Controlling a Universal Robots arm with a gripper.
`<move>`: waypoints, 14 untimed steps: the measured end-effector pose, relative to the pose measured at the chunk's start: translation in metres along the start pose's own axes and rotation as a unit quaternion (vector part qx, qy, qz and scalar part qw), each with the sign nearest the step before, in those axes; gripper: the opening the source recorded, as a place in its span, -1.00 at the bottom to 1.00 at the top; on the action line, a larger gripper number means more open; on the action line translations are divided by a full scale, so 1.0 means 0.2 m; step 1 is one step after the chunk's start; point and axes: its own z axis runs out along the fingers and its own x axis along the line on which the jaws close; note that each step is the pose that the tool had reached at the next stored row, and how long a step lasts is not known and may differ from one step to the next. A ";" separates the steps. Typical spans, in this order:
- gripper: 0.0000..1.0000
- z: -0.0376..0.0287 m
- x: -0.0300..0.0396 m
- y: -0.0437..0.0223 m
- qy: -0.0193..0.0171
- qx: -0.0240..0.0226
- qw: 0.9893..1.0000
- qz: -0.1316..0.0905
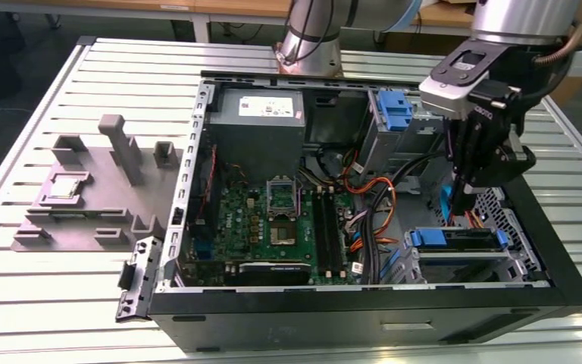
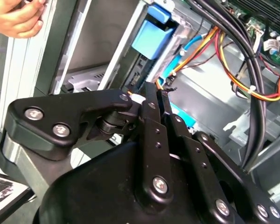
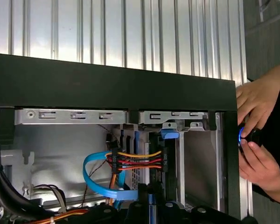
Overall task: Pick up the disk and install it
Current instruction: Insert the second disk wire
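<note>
"Where is the disk (image 1: 457, 239)?"

"In its slot, in a corner of the case (image 1: 321, 318). The gripper (image 1: 460, 211) is just above it, fingers nearly together, holding something thin."

"Which step?"

"Putting it in, I think. Any push must miss the wires (image 1: 372, 199)."

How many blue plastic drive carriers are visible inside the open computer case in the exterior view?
2: one blue plastic carrier stands at the far end of the drive cage; another fronts a drive near the case's front. More may be hidden behind the arm.
</note>
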 end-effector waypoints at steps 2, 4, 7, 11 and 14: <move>-0.69 0.008 -0.017 0.000 0.001 -0.002 1.000 0.000; -0.69 0.018 -0.032 0.000 0.003 -0.003 1.000 0.001; -0.69 0.032 -0.057 0.001 0.008 -0.006 1.000 0.003; -0.69 0.048 -0.083 0.001 0.020 -0.008 1.000 0.004; -0.69 0.053 -0.094 0.001 0.039 -0.011 0.999 0.007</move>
